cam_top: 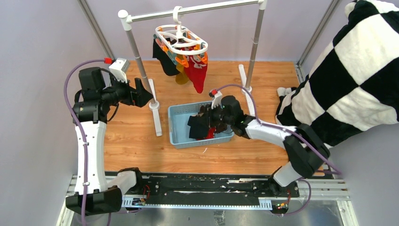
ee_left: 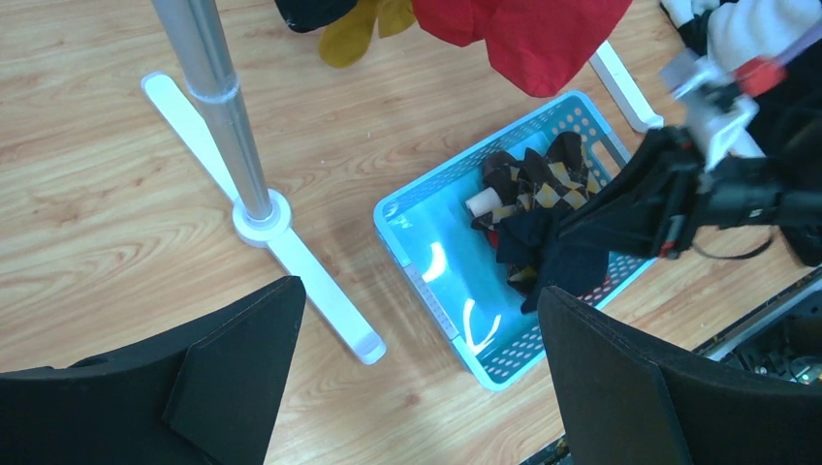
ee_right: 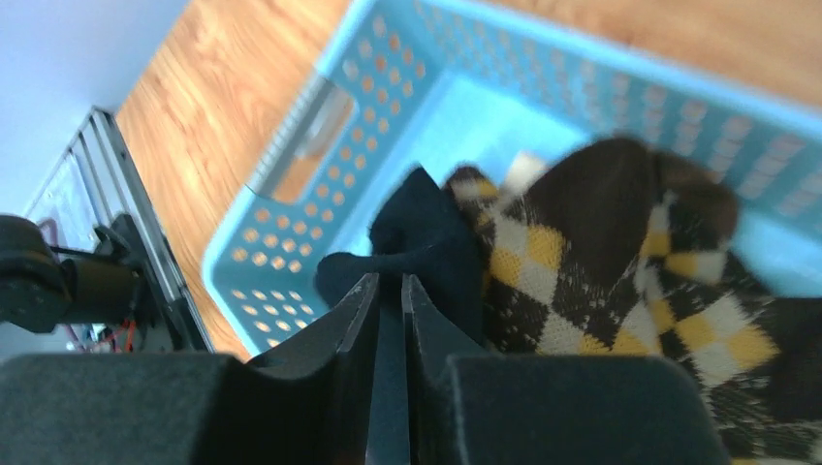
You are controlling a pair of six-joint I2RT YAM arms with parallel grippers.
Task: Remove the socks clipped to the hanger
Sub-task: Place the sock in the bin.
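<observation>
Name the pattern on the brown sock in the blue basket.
Argyle sock: brown, yellow and cream diamonds, clearest in the right wrist view.

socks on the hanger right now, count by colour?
Red sock: 1
Mustard yellow sock: 1
Black sock: 1
Total: 3 showing on the hanger; overlap may hide more.
Not counted: dark sock pinched by the right end effector at the basket.

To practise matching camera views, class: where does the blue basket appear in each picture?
Top external: blue basket at centre.
Left wrist: blue basket right of centre.
Right wrist: blue basket fills the upper frame.
Shared landmark: the dark sock pinched by the right end effector.
</observation>
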